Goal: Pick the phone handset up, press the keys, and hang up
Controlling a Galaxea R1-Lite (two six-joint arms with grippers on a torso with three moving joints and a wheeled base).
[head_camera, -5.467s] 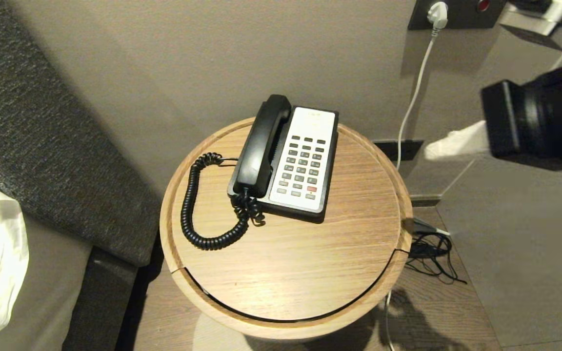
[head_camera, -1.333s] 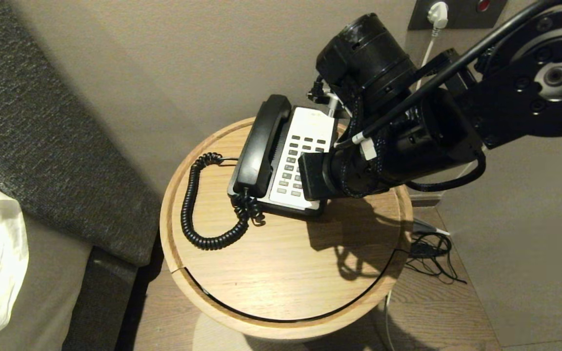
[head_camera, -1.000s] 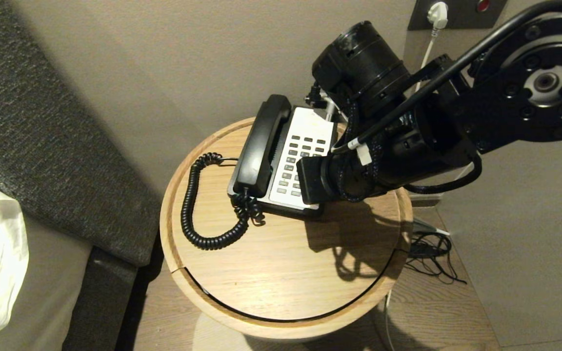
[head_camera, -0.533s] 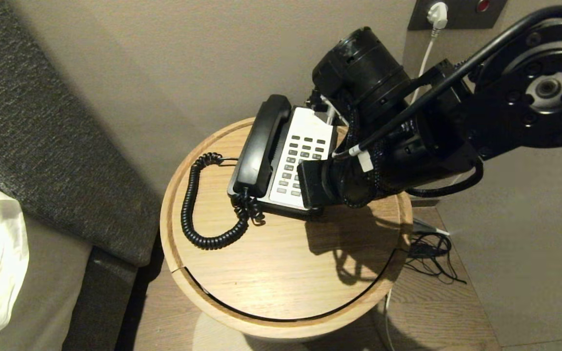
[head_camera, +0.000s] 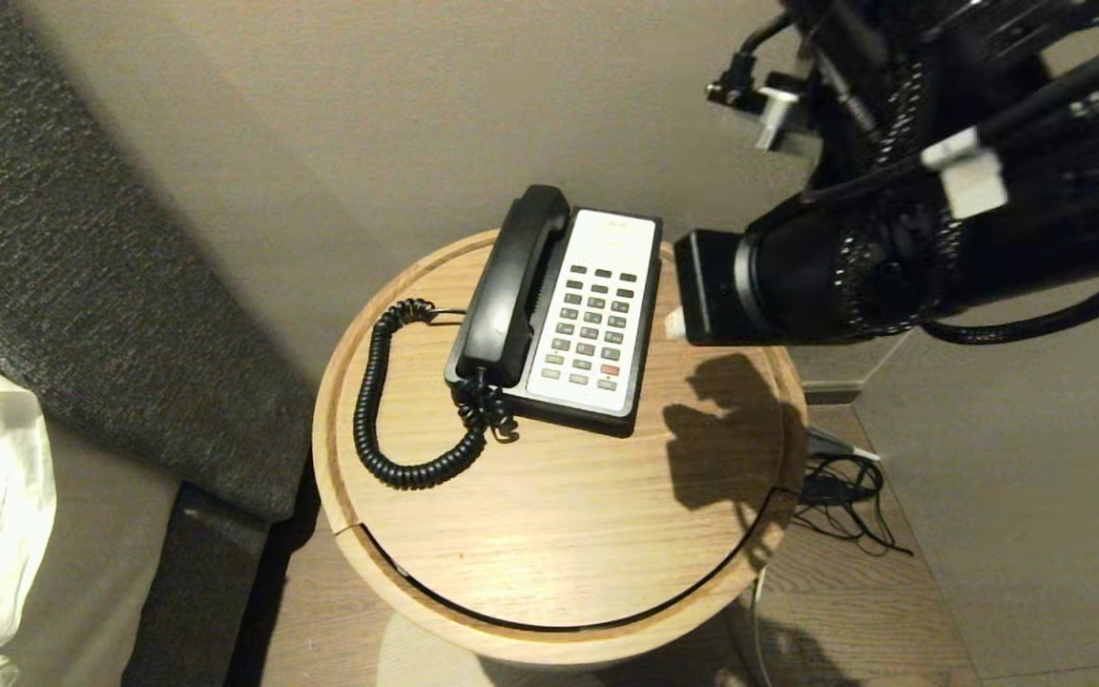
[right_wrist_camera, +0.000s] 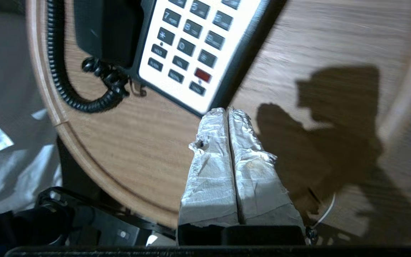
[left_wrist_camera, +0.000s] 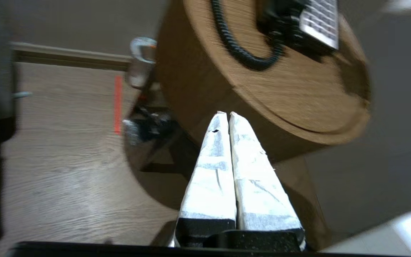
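I am hovering my right gripper (right_wrist_camera: 227,110), fingers pressed together, beside the phone's right edge, handset (head_camera: 511,286) not yet lifted.

A round light-oak bedside table (head_camera: 549,534) stands against a plain beige wall (head_camera: 368,105), between a dark grey woven upholstered headboard (head_camera: 82,277) and wood-grain plank flooring (head_camera: 855,611) strewn with tangled black cables (head_camera: 840,491).

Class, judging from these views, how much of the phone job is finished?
Done: pressing keys; the phone handset lies on its cradle. In hand: the right gripper, shut and empty, hovers above the table by the keypad. The left gripper, shut, is below the table. Left: lifting, hanging up.
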